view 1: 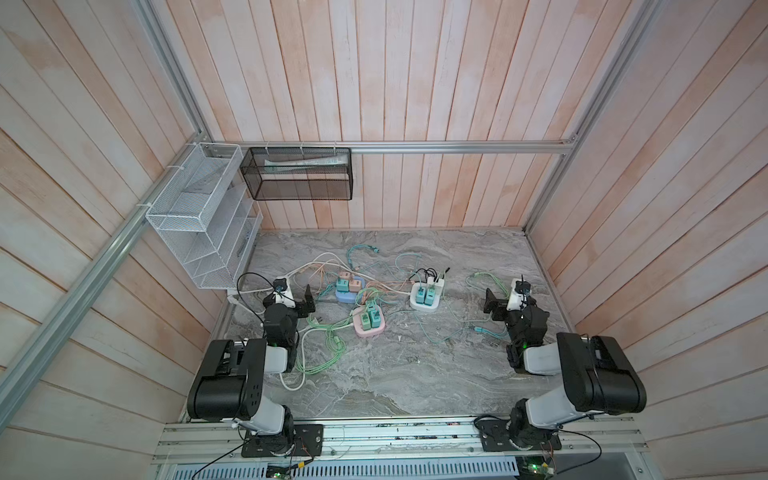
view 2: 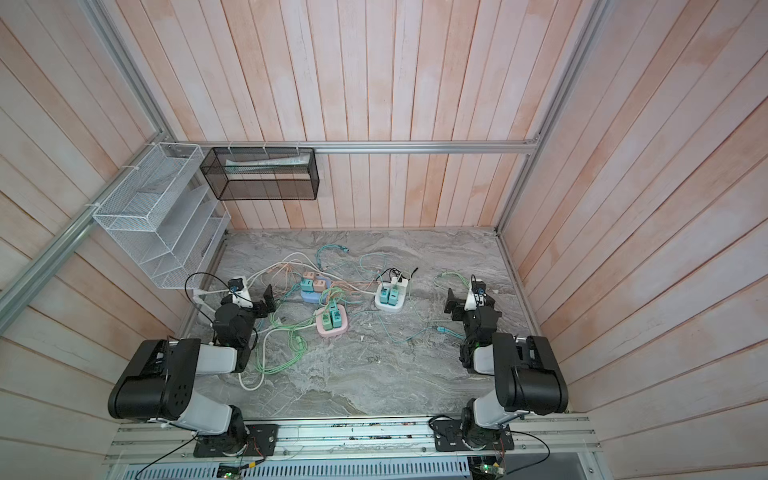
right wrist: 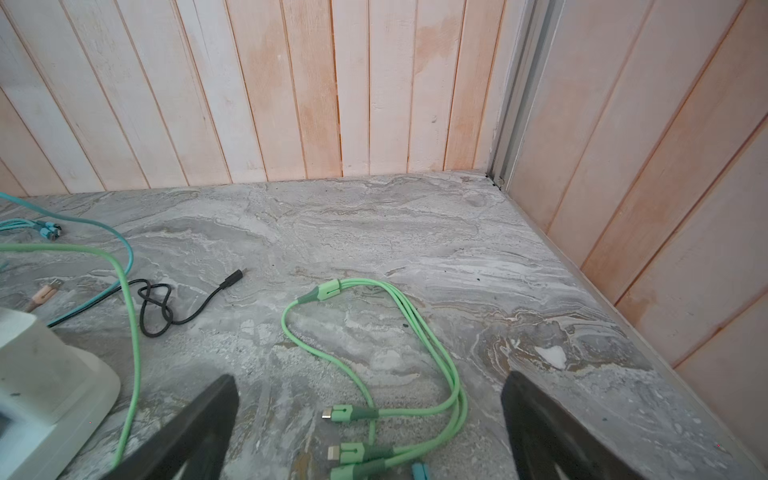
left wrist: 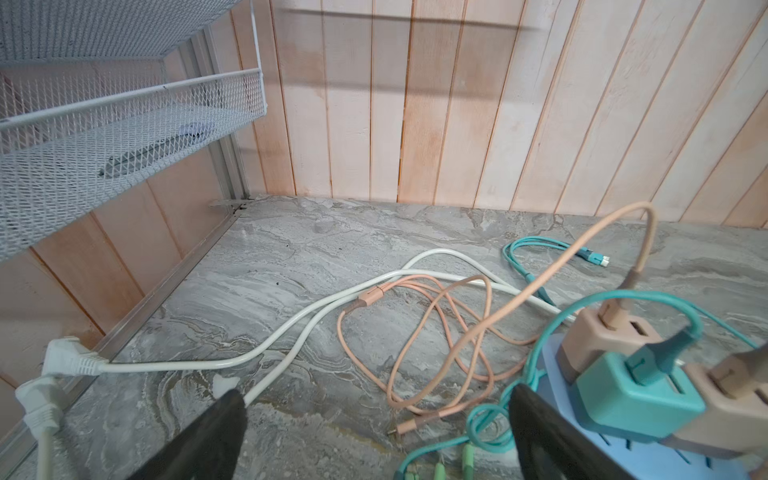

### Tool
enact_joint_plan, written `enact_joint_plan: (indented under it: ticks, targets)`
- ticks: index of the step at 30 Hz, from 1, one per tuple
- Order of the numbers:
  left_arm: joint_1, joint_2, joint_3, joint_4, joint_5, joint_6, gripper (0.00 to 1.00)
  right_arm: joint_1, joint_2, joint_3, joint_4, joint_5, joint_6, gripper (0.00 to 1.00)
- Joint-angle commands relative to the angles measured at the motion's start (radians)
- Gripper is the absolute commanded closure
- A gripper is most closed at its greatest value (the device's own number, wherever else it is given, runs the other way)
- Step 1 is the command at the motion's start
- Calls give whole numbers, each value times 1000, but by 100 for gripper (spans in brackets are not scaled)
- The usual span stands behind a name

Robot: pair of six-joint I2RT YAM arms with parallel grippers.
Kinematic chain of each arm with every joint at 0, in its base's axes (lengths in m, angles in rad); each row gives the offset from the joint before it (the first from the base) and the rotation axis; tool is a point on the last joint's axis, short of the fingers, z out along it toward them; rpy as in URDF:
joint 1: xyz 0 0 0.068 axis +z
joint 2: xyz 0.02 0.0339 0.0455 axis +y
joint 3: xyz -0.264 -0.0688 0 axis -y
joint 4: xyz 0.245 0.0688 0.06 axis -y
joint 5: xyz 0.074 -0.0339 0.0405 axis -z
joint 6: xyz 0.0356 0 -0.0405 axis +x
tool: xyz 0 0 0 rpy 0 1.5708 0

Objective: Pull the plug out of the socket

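Marble tabletop (view 1: 415,374) bears the blue socket (left wrist: 582,424), its teal plug (left wrist: 636,395) standing upright just beside the left gripper (left wrist: 376,399), toward the middle. Both claws gape fully, empty; the right gripper (right wrist: 370,380) hovers well apart, so left seems better placed.

Robot test cell — aluminium rail (view 1: 457,147), plank walls (view 1: 415,83).

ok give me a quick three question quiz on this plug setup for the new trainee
1. True or false: the left hand is shut on a charger.
2. Which strip lies nearest the left hand? A pink strip, B blue strip, C white strip.
3. What colour is the multi-tip cable lying in front of the right hand?
Key: 1 false, it is open and holds nothing; 2 B; 3 green.
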Motion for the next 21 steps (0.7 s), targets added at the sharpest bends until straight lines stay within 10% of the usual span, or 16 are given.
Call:
enact_joint_plan:
  ticks: [1, 21]
  targets:
    - [-2, 4, -8, 20, 7, -3, 0, 3, -11, 11, -9, -6, -11, 2]
    - [1, 1, -12, 25, 15, -7, 0, 3, -12, 18, -9, 24, 10, 2]
